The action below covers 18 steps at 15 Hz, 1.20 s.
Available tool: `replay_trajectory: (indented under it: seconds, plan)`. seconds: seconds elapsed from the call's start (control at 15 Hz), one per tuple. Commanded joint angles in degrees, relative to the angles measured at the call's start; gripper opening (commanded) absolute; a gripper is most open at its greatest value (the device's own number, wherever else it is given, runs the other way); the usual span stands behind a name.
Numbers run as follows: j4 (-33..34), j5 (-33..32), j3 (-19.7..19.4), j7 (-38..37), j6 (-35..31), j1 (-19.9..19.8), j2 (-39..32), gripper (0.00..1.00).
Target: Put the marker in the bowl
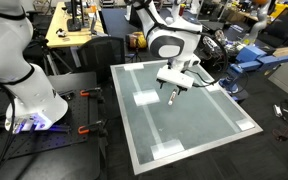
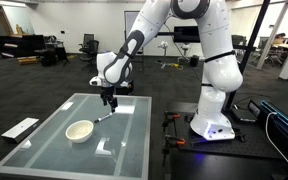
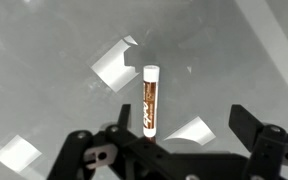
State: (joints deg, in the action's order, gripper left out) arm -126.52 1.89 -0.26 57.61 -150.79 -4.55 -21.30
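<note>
- Two fingers point(image 3: 246, 122) of the gripper point(image 2: 108, 100) are seen spread wide apart in the wrist view, and nothing is pinched between them.
- The marker point(image 3: 151, 100) is laid flat on the glass in the gap between those fingers. Its white end is pointed away from the wrist and its near end is hidden by the gripper's body. The claw does not touch it.
- Pale squares of light point(image 3: 114, 62) are reflected in the glass close around the marker, one near its white end and one beside its dark barrel. No height is added by them.
- The bowl point(image 2: 80, 130) is set upright near the marker in an exterior view. Only a narrow strip of bare glass is seen between them, and nothing is seen inside the bowl.
- The table point(image 1: 126, 120) is bounded all round by a pale raised frame. The bowl is kept well inside that frame, and broad bare glass is offered on the camera side of both bowl and gripper.
- The arm's white base point(image 2: 212, 125) is mounted on a dark stand beside one long edge of the table, and the arm is arched over the glass from there.
- A pale flat board point(image 2: 21, 127) is laid on the carpet beyond the opposite edge.
- Office chairs point(image 2: 89, 45) and a wooden desk point(image 1: 69, 30) are placed well apart from the table, at the back of the room.
</note>
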Motion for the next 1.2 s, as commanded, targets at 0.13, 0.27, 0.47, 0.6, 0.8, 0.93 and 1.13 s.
replay_trajectory:
  seconds: [0.13, 0.27, 0.47, 0.6, 0.8, 0.93, 1.13]
  plan:
    - [4.43, -4.87, 0.73, -2.17, 0.72, -0.89, -5.01, 1.00]
    - [5.39, -5.93, 0.89, -2.17, 0.72, -0.92, -6.26, 1.00]
    - [7.13, -7.02, 1.01, -2.26, 0.81, -0.85, -8.05, 1.00]
    - [8.50, -7.54, 1.14, -2.41, 1.01, -0.83, -9.19, 1.00]
    - [10.04, -7.72, 1.45, -2.52, 1.22, -0.84, -10.44, 1.00]
    - [10.89, -7.66, 1.67, -2.49, 1.35, -0.90, -11.17, 0.88]
    - [11.60, -7.71, 1.86, -2.53, 1.56, -0.86, -11.91, 0.60]
